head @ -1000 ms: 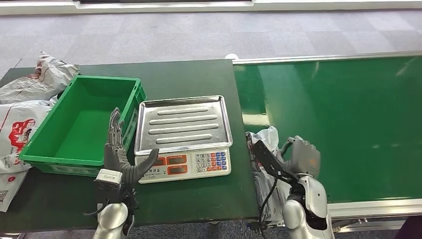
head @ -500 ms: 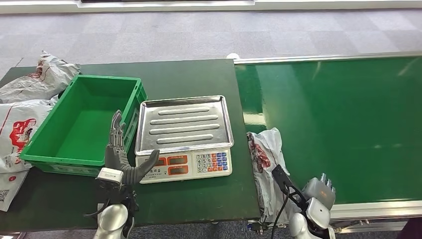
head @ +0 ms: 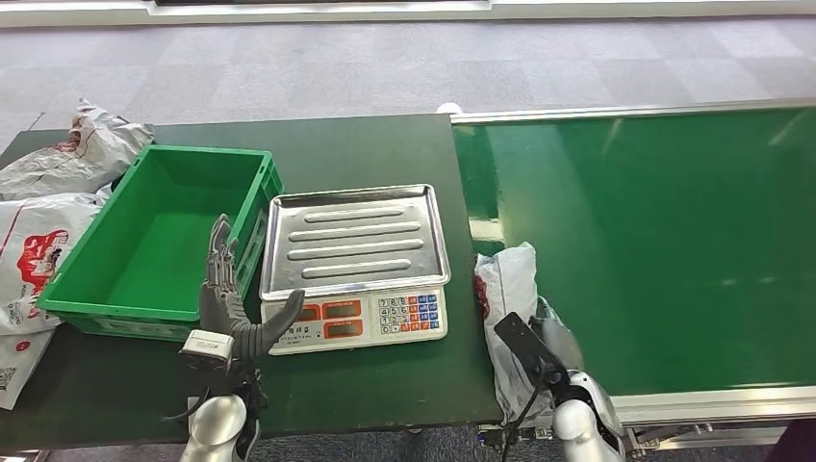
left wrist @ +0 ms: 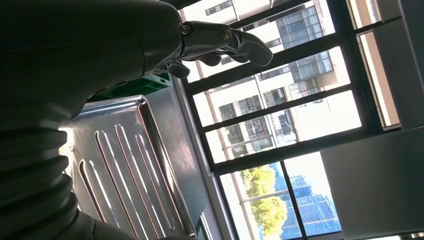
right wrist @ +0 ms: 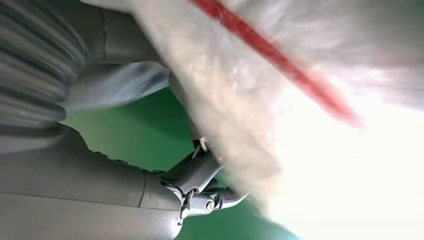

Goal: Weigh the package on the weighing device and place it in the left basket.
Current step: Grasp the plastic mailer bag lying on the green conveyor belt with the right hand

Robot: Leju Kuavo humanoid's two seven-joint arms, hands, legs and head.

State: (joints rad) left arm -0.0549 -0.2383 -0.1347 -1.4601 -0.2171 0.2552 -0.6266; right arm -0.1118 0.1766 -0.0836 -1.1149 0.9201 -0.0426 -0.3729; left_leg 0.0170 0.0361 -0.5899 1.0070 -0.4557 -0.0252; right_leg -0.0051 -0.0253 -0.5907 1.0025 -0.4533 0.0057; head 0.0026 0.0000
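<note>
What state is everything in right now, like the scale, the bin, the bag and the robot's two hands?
Scale tray: bare, nothing on it.
Green basket: empty.
White package: lying at the conveyor's near edge, right hand against it.
Left hand: open, fingers spread, holding nothing.
Right hand: at the package's right side, grip unclear.

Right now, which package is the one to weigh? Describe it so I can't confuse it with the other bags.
Find the silver-trayed scale. Just right of its keypad, on the near edge of the green conveyor belt, lies a white package with red print. The other bags all lie left of the green basket.
</note>
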